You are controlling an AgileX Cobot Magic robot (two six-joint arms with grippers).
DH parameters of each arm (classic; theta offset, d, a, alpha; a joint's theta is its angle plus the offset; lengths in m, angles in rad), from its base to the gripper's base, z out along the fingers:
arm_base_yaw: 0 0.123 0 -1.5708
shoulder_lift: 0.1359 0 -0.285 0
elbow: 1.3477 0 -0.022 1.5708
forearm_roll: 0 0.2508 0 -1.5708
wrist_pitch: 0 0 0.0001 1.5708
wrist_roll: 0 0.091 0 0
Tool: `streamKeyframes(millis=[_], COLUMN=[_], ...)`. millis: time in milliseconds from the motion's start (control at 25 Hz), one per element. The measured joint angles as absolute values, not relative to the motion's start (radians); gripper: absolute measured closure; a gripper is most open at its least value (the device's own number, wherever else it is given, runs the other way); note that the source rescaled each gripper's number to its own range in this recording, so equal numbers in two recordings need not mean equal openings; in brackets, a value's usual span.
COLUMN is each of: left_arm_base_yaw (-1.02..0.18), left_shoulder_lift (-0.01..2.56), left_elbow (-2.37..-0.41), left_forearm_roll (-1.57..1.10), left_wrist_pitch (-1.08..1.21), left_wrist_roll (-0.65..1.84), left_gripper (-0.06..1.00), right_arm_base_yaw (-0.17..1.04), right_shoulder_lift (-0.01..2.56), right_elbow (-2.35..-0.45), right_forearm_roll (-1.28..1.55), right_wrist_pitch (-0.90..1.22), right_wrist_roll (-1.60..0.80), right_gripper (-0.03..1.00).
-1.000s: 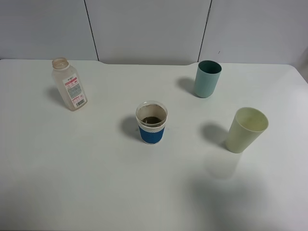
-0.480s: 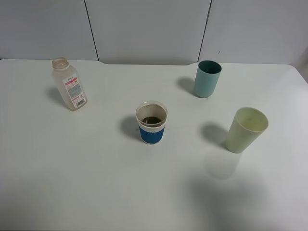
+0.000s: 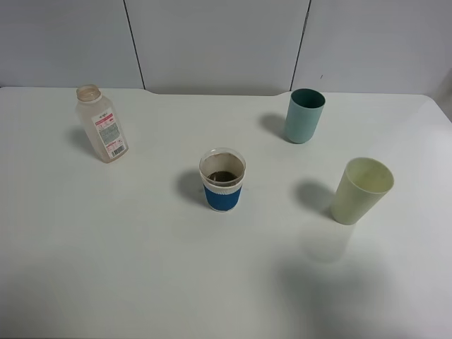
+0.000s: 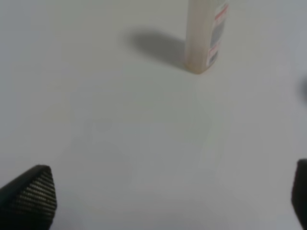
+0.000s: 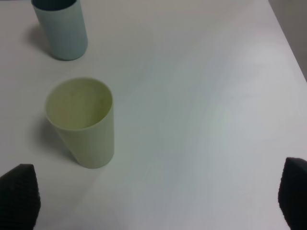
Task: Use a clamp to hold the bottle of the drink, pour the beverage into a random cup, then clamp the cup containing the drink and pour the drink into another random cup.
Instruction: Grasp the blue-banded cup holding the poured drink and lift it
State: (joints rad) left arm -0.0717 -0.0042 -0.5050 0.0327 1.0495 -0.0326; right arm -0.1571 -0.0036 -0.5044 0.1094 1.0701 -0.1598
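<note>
No change from a second ago in the high view: same places for the cloudy translucent plastic bottle with the red-and-white label (image 3: 102,124) and for all three cups, same soft shadow on the near right of the white table (image 3: 141,268).

Bottle upright at the far left of the table, well apart from every cup, neck open at the top, label turned toward the middle of the table. Body pale and milky; level of any contents impossible to tell. Seen also from the left wrist (image 4: 204,36), lower part only, standing beyond the left gripper (image 4: 163,201) and clear of it.

Near the table's middle, a clear plastic cup with a blue sleeve (image 3: 222,180), upright, with a dark pool of drink low inside. At the far right, a teal plastic tumbler (image 3: 304,116), upright, inside too dark to read. Nearer on the right, a pale yellow-green plastic tumbler (image 3: 361,191), upright, inner wall bare as far as visible.

Left gripper spread wide, dark fingertips at opposite edges of its view, holding nothing. Right gripper (image 5: 156,199) likewise spread wide above bare table, gripping nothing, with the yellow-green tumbler (image 5: 84,122) just beyond one fingertip and the teal tumbler (image 5: 61,28) farther off.
</note>
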Motion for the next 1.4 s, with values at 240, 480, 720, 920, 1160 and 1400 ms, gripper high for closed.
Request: streamKeyframes(millis=[240,480,720,920,1160,1400], left_arm_base_yaw=[-0.072,-0.072,-0.072,-0.072,-0.072,-0.072], left_shoulder_lift=[-0.004,-0.004,-0.004,-0.004,-0.004,-0.004], left_elbow=[-0.505,-0.505,-0.505,-0.505,-0.505,-0.505], left_forearm_roll=[0.033,0.032,0.032,0.032,0.032,0.032], left_wrist_pitch=[1.049,1.049,1.049,1.049,1.049,1.049], left_wrist_roll=[-0.033,-0.033,-0.033,-0.033,-0.033,-0.033], left_gripper=[-0.06,-0.06,-0.06,-0.06,-0.06,-0.06], right_arm_base_yaw=[-0.157,-0.157,-0.157,-0.157,-0.157,-0.157], right_shoulder_lift=[-0.004,-0.004,-0.004,-0.004,-0.004,-0.004], right_elbow=[-0.504,-0.504,-0.504,-0.504,-0.504,-0.504], right_forearm_roll=[0.109,0.109,0.109,0.109,0.109,0.109], right_wrist_pitch=[1.07,1.07,1.07,1.07,1.07,1.069], right_wrist_roll=[-0.16,-0.16,-0.16,-0.16,-0.16,-0.162], right_gripper=[-0.03,-0.03,-0.03,-0.03,-0.03,-0.03])
